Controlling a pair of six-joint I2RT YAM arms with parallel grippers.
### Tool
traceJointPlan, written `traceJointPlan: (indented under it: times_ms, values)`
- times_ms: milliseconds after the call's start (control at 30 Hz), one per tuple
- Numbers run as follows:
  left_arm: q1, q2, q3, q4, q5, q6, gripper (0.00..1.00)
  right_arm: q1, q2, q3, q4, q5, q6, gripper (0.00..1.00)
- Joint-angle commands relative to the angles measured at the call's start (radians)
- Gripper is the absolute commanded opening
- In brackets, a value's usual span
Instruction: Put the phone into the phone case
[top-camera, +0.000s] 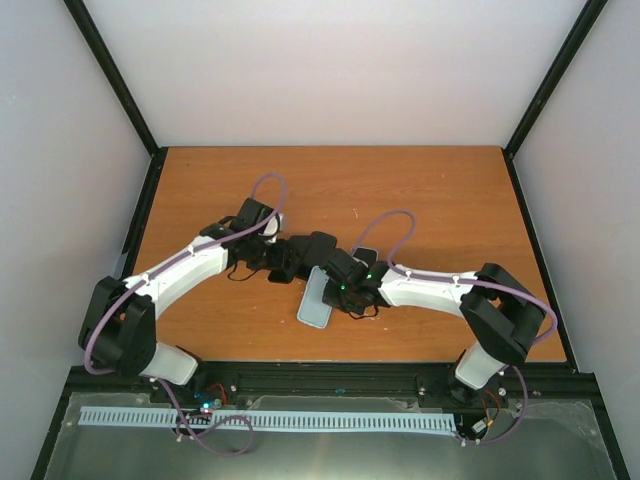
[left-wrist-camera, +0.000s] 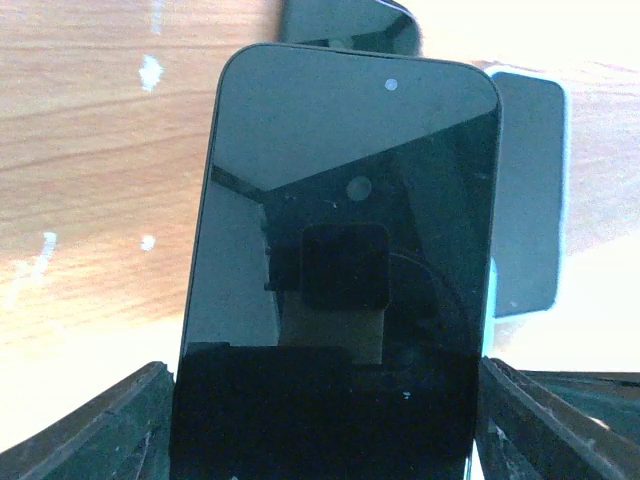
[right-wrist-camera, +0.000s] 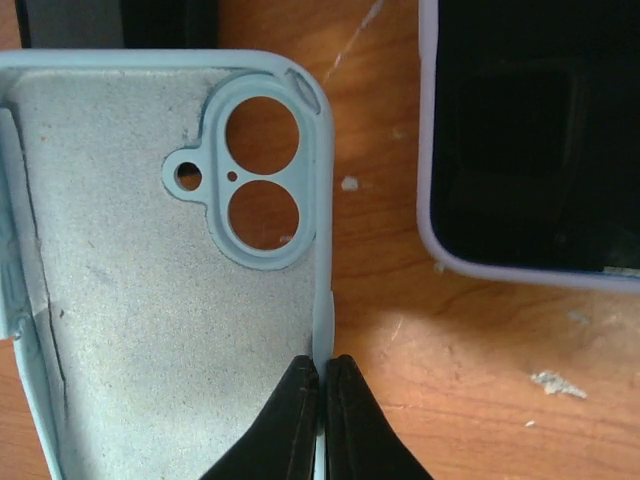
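The left gripper clamps the phone; the right gripper pinches the case by its rim, at the phone's 5 o'clock.

A lilac-cased phone lies on the wooden table.

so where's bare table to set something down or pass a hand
Free: the table, far half behind both arms, and the near strip between left arm and phone case. Crowded: centre, where the left end effector holding the phone, the right end effector and a second phone bunch.
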Motion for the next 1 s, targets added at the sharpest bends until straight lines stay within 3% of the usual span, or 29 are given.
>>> traceJointPlan:
  times_ms: [0, 133, 200, 267, 367, 433, 533, 700, 967]
  values:
    - [-0.052, -0.055, -0.017, 0.056, 0.069, -0.056, 0.61, 0.050, 0.023, 0.015, -0.013, 0.075, 0.117, 0.03]
    - [-0.067, -0.086, -0.070, 0.083, 0.081, -0.091, 0.60, 0.065, 0.029, -0.025, 0.011, 0.067, 0.155, 0.03]
    - [-0.077, -0.092, -0.086, 0.088, 0.084, -0.100, 0.59, 0.066, 0.022, -0.037, 0.026, 0.061, 0.156, 0.09]
    - [-0.093, -0.088, -0.096, 0.089, 0.082, -0.104, 0.59, 0.066, 0.007, -0.033, 0.027, 0.072, 0.131, 0.21]
    - [-0.109, -0.087, -0.115, 0.101, 0.088, -0.115, 0.59, 0.066, -0.031, -0.028, 0.004, 0.105, 0.100, 0.46]
    - [-0.118, -0.094, -0.130, 0.113, 0.097, -0.130, 0.59, 0.065, -0.069, -0.037, -0.011, 0.132, 0.072, 0.56]
    - [-0.148, -0.100, -0.140, 0.134, 0.101, -0.162, 0.59, 0.063, -0.151, -0.080, -0.006, 0.182, 0.041, 0.58]
    - [-0.207, -0.078, -0.147, 0.171, 0.083, -0.220, 0.58, 0.050, -0.339, -0.184, 0.139, 0.213, -0.015, 0.59]
    - [-0.287, -0.038, -0.157, 0.240, 0.062, -0.292, 0.58, 0.049, -0.469, -0.253, 0.081, 0.321, 0.084, 0.58]
